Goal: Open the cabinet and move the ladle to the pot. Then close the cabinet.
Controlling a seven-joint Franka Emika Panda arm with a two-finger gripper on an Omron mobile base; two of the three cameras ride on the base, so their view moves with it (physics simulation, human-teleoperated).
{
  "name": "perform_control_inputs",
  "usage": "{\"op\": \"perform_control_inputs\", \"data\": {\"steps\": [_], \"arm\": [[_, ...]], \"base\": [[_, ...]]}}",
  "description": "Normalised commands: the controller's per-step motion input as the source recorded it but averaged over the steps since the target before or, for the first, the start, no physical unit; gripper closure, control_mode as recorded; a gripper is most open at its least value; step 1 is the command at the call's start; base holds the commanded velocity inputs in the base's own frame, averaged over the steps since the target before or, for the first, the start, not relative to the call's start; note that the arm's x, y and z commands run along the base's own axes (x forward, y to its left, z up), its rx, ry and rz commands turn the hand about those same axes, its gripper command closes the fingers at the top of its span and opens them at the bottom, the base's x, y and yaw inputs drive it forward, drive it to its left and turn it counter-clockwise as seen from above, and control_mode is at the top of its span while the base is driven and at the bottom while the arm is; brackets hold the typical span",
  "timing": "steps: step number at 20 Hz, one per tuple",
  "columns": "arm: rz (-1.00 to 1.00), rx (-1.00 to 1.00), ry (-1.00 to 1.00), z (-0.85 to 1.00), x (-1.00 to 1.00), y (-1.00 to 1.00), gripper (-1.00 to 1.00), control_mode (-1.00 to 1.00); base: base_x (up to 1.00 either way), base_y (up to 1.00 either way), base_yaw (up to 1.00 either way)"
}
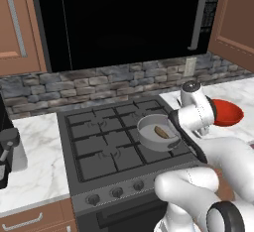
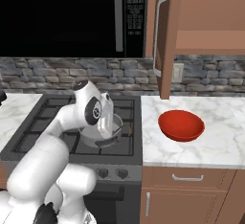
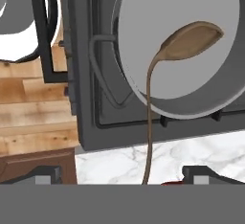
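The grey pot stands on the stove's front right burner. The brown ladle lies with its scoop inside the pot. Its thin handle runs out over the rim and above the counter, towards my gripper. The gripper is open and hangs above the pot's side. Its two fingertips stand wide apart on either side of the handle's end and do not touch it. In the right base view my hand covers most of the pot. The cabinet door stands open, edge-on above the counter.
A red bowl sits on the marble counter right of the stove. The black microwave hangs above the burners. A closed cabinet door is at upper left. A dark appliance stands on the left counter.
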Motion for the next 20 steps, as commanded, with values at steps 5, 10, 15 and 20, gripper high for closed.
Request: {"op": "perform_control_inputs", "data": {"steps": [5,10,15,20], "arm": [[0.02,0.00,-0.07,0.27,-0.36,0.09,-1.00,-1.00],[0.08,-0.01,-0.01,0.38,-0.49,0.17,-1.00,-1.00],[0.15,-0.15,0.17,0.81,-0.45,0.15,-1.00,-1.00],[0.14,-0.18,0.27,0.86,-0.41,0.09,-1.00,-1.00]], "base": [[0.00,0.00,0.00],[0.00,0.00,0.00],[0.00,0.00,0.00],[0.00,0.00,0.00]]}}
